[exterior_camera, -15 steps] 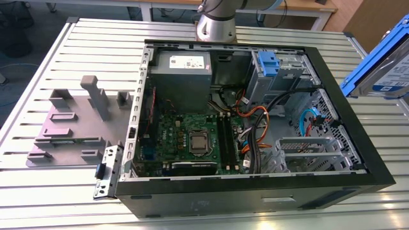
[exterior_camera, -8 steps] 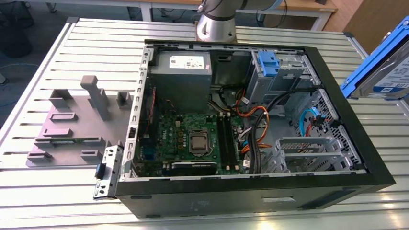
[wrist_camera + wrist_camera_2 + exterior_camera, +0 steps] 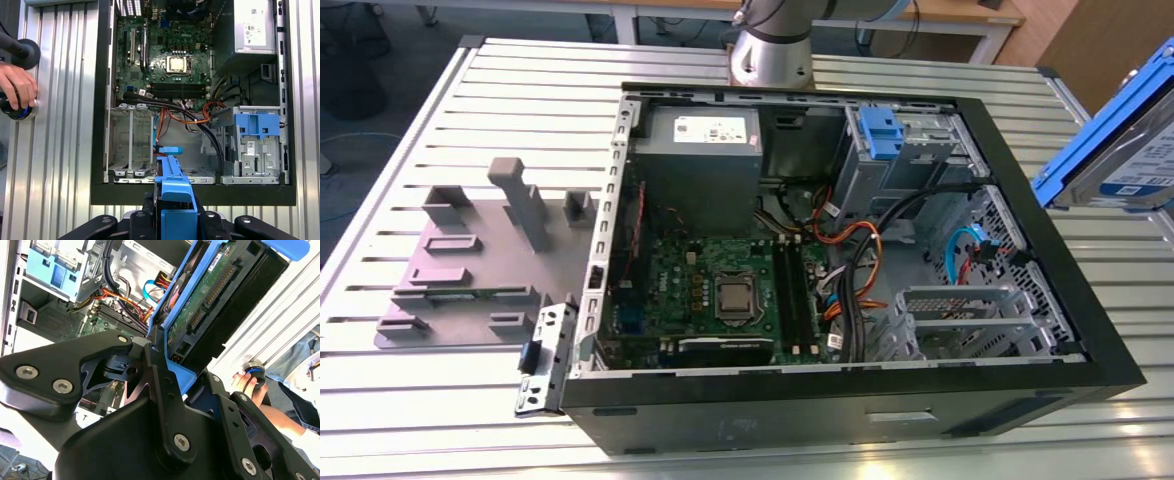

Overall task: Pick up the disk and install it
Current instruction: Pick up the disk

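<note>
The disk (image 3: pixel 1117 142) hangs in the air past the open computer case (image 3: pixel 854 405), at the exterior view's right, tilted, with its white-and-blue label showing inside the blue carrier. In the second wrist view my gripper (image 3: pixel 161 364) is shut on the disk (image 3: pixel 210 295), whose green circuit board and connectors face the camera. In the first wrist view the disk (image 3: pixel 172 187) shows edge-on between the black fingers, just outside the case wall, in line with the gap beside the grey drive cage (image 3: pixel 131 142).
Inside the case are the motherboard (image 3: pixel 720 290), a grey power supply (image 3: pixel 700 150), loose cables (image 3: pixel 854 250) and a bay with a blue latch (image 3: pixel 255 131). A person's hand (image 3: pixel 17 87) rests on a knob beside the case. A grey fixture (image 3: pixel 480 250) lies at the exterior view's left.
</note>
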Tool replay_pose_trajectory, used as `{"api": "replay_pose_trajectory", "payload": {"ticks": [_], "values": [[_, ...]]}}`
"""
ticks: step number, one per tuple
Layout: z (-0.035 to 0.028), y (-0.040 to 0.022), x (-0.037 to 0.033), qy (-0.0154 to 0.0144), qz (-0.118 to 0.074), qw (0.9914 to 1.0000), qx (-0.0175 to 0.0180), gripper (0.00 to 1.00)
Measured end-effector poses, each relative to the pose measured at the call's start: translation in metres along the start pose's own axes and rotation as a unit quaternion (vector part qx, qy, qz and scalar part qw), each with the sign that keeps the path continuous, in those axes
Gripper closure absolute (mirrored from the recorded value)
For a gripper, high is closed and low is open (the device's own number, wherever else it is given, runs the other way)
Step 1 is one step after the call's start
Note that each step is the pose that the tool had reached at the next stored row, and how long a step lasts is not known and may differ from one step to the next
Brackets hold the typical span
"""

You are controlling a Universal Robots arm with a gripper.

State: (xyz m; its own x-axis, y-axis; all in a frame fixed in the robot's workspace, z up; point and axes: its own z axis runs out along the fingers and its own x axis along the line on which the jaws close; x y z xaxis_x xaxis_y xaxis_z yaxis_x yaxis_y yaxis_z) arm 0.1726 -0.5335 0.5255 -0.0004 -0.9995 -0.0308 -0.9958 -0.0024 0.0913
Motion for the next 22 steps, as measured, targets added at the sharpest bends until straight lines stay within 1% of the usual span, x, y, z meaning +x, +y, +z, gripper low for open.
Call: {"api": "replay_pose_trajectory", "payload": {"ticks": [22], "values": [[0.0014, -0.0001, 0.0062, 0.0, 0.0, 1.0, 0.0, 0.63]]}}
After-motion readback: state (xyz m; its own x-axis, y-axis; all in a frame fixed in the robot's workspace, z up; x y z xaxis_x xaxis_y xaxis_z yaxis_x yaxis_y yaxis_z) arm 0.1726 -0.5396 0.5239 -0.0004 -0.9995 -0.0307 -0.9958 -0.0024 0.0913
